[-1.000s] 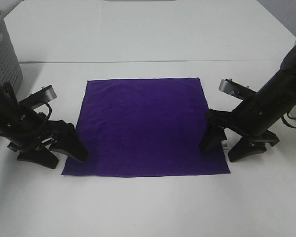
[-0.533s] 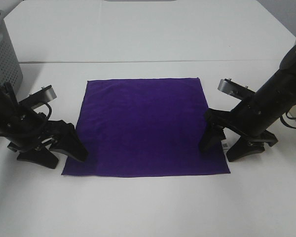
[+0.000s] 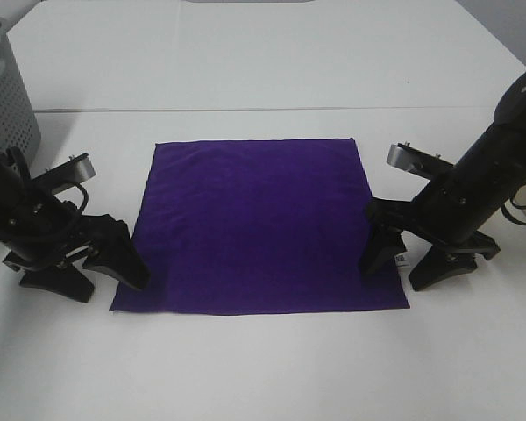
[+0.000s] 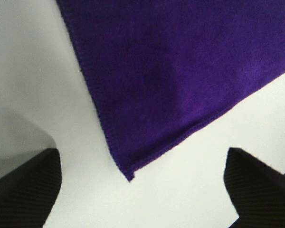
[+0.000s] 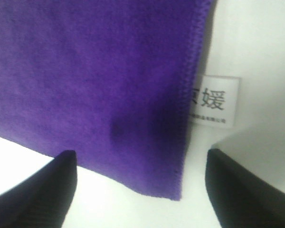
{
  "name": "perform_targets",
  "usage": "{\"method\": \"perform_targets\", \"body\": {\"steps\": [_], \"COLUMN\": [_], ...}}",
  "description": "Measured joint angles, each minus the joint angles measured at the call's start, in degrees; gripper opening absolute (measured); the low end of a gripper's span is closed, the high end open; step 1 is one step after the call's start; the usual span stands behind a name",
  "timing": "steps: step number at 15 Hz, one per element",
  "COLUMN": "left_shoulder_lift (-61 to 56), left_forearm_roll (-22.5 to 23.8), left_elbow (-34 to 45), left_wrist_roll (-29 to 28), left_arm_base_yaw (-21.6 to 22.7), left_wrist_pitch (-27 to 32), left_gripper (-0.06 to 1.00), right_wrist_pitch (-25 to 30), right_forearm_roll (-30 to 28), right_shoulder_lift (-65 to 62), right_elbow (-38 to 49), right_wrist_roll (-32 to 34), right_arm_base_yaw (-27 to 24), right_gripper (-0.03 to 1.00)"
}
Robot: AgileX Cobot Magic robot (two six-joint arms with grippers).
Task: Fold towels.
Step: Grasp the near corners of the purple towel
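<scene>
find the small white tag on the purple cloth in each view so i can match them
Exterior high: the small white rectangular fabric tag sticks out from the right edge of the deep purple square microfibre cloth, within the open right end effector.
Left wrist: not in it.
Right wrist: the tag lies beside the cloth's stitched edge.
Shared landmark: the cloth's corner nearest the tag.

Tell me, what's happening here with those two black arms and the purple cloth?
A two-armed robot is setting up to fold the purple towel, which lies flat and unfolded on the white table. The left gripper and the right gripper are both open, each straddling one near corner of the towel, down near the table. Neither has pinched the cloth yet. The towel's small white tag sticks out by the right gripper.
</scene>
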Motion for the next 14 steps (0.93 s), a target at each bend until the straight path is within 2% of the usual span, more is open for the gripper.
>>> {"method": "perform_targets", "body": {"steps": [3,9,10,14], "left_shoulder_lift": [-0.29,-0.4,-0.17,5.27], "left_forearm_roll": [2.41,3.44,4.58,3.95], "left_elbow": [0.0,-0.11,-0.52,-8.77], "left_wrist_roll": [-2.75,-2.92,-3.55,-9.74], "left_arm_base_yaw": [0.0,-0.63,-1.72,-9.4], "left_wrist_pitch": [-0.86,-1.09,-1.43,-0.11], "left_gripper": [0.86,0.86,0.86,0.8], "right_wrist_pitch": [0.52,-0.06,-0.52,-3.32], "right_forearm_roll": [-7.96,-7.51,-5.84,15.7], "right_shoulder_lift": [-0.34,-0.4,-0.29,3.32], "right_elbow": [-0.29,-0.29,-0.23,-0.74], "right_wrist_roll": [7.73,8.31,7.96,-5.84], "right_arm_base_yaw": [0.0,0.06,-0.06,3.72], "right_gripper": [0.74,0.74,0.74,0.7]}}
